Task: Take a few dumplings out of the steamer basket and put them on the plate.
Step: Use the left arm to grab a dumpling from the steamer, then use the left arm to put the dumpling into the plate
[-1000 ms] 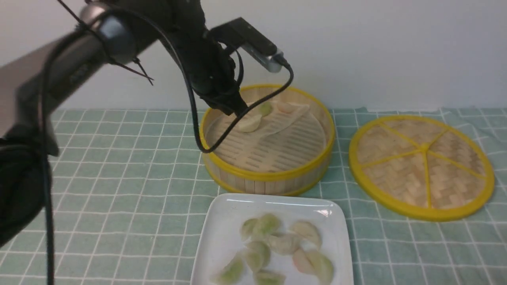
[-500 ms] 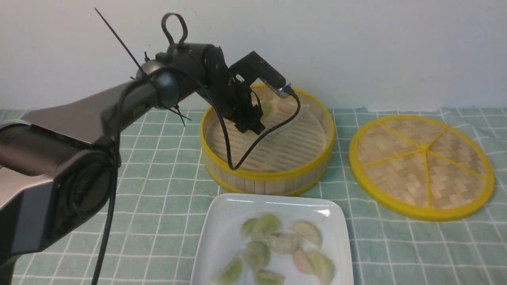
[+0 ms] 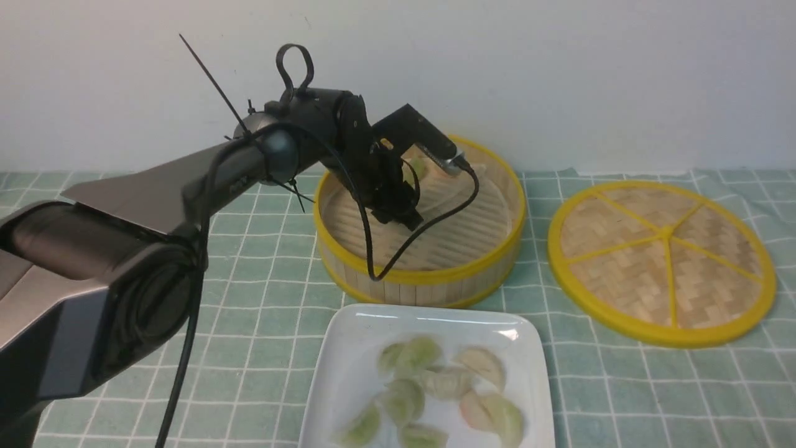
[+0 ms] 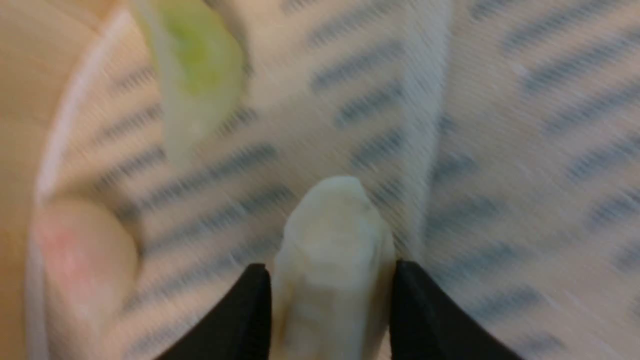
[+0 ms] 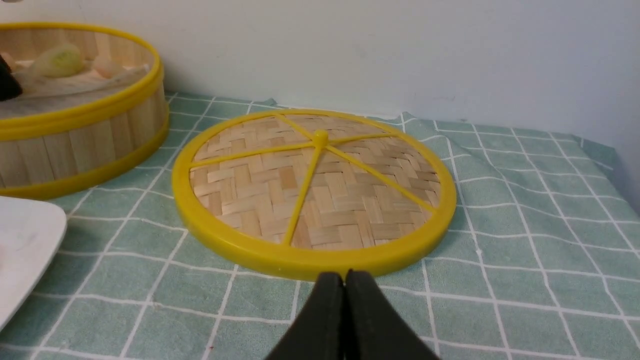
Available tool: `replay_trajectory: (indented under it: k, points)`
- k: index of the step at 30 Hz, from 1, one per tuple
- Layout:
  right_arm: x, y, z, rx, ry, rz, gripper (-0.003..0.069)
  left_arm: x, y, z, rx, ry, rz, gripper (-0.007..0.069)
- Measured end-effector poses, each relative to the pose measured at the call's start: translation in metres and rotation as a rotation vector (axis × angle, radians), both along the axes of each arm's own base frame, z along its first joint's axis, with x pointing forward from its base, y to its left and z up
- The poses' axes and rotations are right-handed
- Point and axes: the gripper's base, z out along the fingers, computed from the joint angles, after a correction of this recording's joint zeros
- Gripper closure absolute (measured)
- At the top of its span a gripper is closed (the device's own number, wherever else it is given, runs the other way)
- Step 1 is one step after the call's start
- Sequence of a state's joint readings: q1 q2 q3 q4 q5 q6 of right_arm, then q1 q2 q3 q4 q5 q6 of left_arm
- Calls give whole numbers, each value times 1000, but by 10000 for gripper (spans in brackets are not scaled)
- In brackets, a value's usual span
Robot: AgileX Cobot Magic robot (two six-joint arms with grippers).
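Observation:
The steamer basket (image 3: 423,277) stands at the back centre. My left gripper (image 3: 407,219) is inside it, low over the slatted floor, shut on a whitish dumpling (image 4: 332,235) held between its two black fingers (image 4: 250,305). A pale green dumpling (image 4: 192,65) and a pinkish one (image 4: 80,250) lie on the liner nearby; the green one (image 3: 418,169) also shows in the front view. The white plate (image 3: 348,348) in front of the basket holds several dumplings (image 3: 444,382). My right gripper (image 5: 345,274) is shut and empty, low over the cloth.
The flat woven lid (image 3: 662,261) lies right of the basket, just beyond my right gripper in its wrist view (image 5: 315,190). A green checked cloth (image 3: 249,298) covers the table. The left arm's cable (image 3: 398,261) hangs over the basket rim. A wall stands close behind.
My left arm came down into the basket and its gripper closed on the whitish dumpling that lay on the liner. It has since shifted slightly toward the basket's middle.

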State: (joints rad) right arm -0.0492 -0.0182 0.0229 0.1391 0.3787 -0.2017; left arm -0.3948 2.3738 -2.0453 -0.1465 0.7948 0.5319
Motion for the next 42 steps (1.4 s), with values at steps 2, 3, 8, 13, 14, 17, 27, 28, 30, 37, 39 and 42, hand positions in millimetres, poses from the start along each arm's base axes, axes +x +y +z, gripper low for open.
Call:
replay_trajectory:
  k: [2,3,8,13,14,17,27,28,30,37,39,42]
  points:
    - [0,0,0,0,0,0,673,-6,1,15,-3,31,14,348]
    - [0,0,0,0,0,0,673,-10,3,26,-10,48,30,348]
    - [0,0,0,0,0,0,673,-40,13,96,-33,94,42,348]
    - [0,0,0,0,0,0,673,-82,18,165,-135,121,-13,348]
    - [0,0,0,0,0,0,673,-97,20,184,-179,110,-25,348]
    - [0,0,0,0,0,0,673,-134,20,207,-226,117,-31,348]
    - [0,0,0,0,0,0,673,-240,-20,107,-5,460,-180,348]
    - [0,0,0,0,0,0,673,-247,-29,87,19,472,-196,348]
    - [0,0,0,0,0,0,673,-247,-38,66,38,450,-203,348]
    - [0,0,0,0,0,0,673,-227,-56,26,29,372,-131,348]
    - [0,0,0,0,0,0,673,-222,-59,17,13,356,-104,317]
    - [0,0,0,0,0,0,673,-220,-60,15,5,356,-87,246]
